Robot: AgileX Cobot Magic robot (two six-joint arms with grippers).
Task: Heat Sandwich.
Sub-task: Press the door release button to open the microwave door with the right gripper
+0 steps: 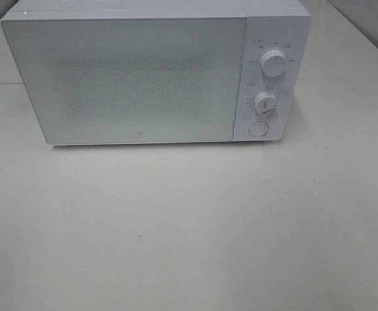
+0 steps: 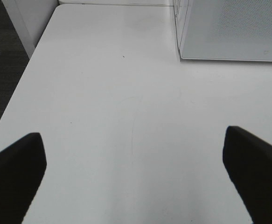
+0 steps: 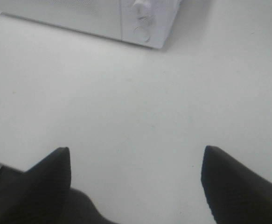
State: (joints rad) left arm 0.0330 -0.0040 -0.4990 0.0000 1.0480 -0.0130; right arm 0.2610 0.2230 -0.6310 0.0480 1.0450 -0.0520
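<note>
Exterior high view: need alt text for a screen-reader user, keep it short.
A white microwave with its door closed stands at the far side of a plain white table, facing the camera. The control panel on its right side carries an upper knob, a lower knob and a round button beneath them.
</note>
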